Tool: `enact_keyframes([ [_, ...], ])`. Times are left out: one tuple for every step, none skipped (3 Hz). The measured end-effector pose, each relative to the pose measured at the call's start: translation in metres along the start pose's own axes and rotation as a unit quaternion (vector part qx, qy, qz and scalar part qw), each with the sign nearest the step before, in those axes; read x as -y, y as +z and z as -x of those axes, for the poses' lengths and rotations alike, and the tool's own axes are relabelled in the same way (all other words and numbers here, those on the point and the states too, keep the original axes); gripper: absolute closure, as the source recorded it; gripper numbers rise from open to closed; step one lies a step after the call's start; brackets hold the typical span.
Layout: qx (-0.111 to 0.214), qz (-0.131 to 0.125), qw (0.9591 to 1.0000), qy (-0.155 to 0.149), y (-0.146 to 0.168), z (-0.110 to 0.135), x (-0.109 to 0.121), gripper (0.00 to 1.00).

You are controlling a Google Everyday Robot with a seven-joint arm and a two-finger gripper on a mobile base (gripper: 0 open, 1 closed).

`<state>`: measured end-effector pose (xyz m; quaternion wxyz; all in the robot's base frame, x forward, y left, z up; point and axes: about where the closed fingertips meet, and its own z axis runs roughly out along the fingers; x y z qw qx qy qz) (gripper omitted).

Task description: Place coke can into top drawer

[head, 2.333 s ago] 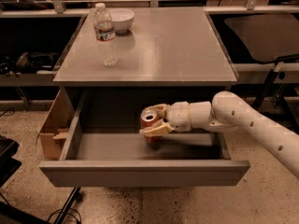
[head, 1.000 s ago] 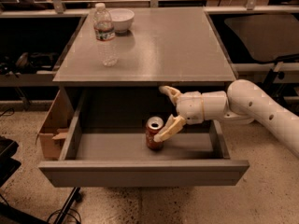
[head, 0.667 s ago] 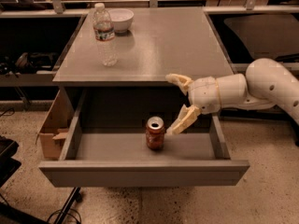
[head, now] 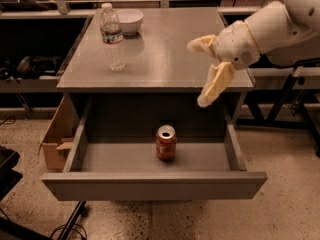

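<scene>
The red coke can [head: 166, 142] stands upright on the grey floor of the open top drawer [head: 155, 186], near its middle. My gripper [head: 199, 73] is open and empty. It hangs up and to the right of the can, above the right front part of the cabinet top, well clear of the can. One finger [head: 201, 43] points left and the other finger [head: 214, 85] points down.
On the grey cabinet top [head: 170, 54] stand a clear water bottle [head: 113, 37] at the front left and a white bowl [head: 128, 21] at the back left. A brown cardboard box [head: 55, 139] sits on the floor left of the drawer. Dark shelving frames stand on both sides.
The gripper let go of the can, which now stands in the drawer. The gripper opened, then rose up and to the right, out of the drawer to above the cabinet top.
</scene>
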<state>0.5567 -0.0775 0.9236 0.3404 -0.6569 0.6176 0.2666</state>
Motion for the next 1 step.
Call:
enact_keyframes([
  [-0.093,0.001,0.9951,0.036,-0.0288,0.0132,0.0228,0.0],
])
